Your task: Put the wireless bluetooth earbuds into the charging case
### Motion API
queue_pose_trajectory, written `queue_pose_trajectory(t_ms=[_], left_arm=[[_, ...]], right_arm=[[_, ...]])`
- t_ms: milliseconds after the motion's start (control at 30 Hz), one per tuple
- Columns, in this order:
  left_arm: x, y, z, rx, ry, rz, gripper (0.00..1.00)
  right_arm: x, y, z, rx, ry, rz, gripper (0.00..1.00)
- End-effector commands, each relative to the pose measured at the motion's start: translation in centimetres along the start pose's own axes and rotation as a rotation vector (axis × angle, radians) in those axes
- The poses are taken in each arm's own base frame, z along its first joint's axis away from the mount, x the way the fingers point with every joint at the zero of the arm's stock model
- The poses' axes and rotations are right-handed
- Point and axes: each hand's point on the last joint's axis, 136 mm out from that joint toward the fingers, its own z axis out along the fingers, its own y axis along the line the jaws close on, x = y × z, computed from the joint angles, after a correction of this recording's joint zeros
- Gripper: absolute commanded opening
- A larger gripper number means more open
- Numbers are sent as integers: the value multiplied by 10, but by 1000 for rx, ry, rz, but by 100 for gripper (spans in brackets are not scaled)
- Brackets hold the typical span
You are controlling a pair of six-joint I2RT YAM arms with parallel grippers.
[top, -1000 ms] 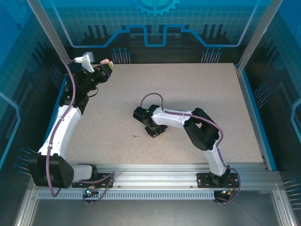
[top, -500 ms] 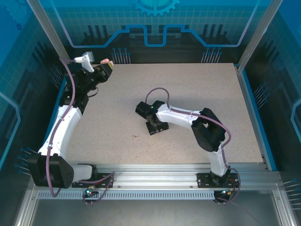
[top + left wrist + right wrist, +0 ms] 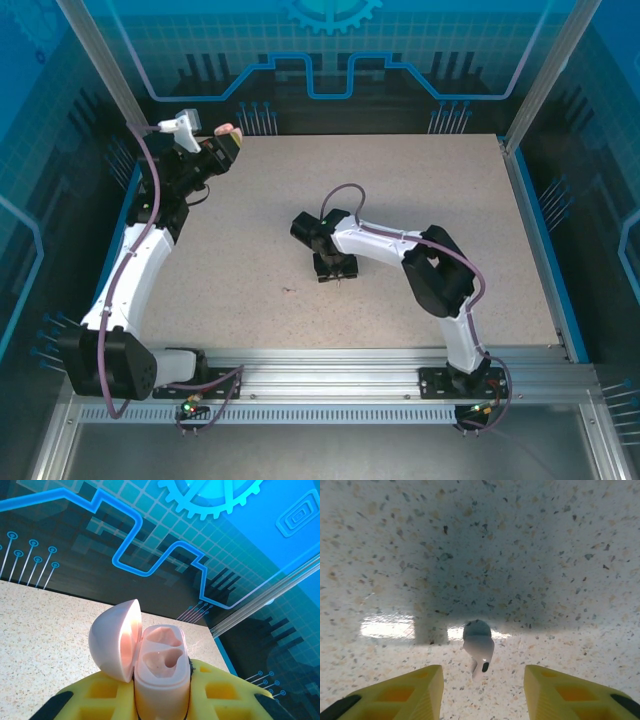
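My right hand point(image 3: 481, 682) is hovering low over the middle of the speckled, stone-look worktop point(image 3: 555, 550). Its two yellow fingers point(image 3: 410, 690) are standing apart at seven and five o'clock in the wrist view. Between them, touching neither, a tiny white earbud point(image 3: 478, 647) is lying flat on the worktop. Its rounded bulb is pointing to twelve o'clock and its short stem to six.

Seen from above, my left hand point(image 3: 162, 702) is waiting at the ten o'clock corner of the worktop, well apart from the earbud. It is clamping a pale pink case point(image 3: 161, 680) by its lower body. The domed lid point(image 3: 115, 640) is hanging open toward nine o'clock. It is showing two smooth moulded wells point(image 3: 161, 655), both empty.

The earbud is looking like glossy hard plastic, so I am judging it very light, stiff and slippery. A pinch on its curved bulb could squirt it sideways or make it roll. I am thinking the better hold is across the flatter sides where the bulb meets the stem. A gentle squeeze there should leave the stem free to enter a well.
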Motion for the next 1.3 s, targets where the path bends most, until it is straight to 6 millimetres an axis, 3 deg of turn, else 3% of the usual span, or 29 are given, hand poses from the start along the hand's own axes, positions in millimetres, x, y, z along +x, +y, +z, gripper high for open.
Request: queue_pose_trajectory(t_ms=[0,733,1267], left_arm=[[-10,-18,-4,58,-30,21,0],[-6,-19,1,55,-19,34,0],[-3,-24,1,58,-10,46,0]], right_arm=[[-6,1,3,0,10,26,45],[-10,4,24,-14,44,58,37],[-3,-8,35,-28,72,81,29]])
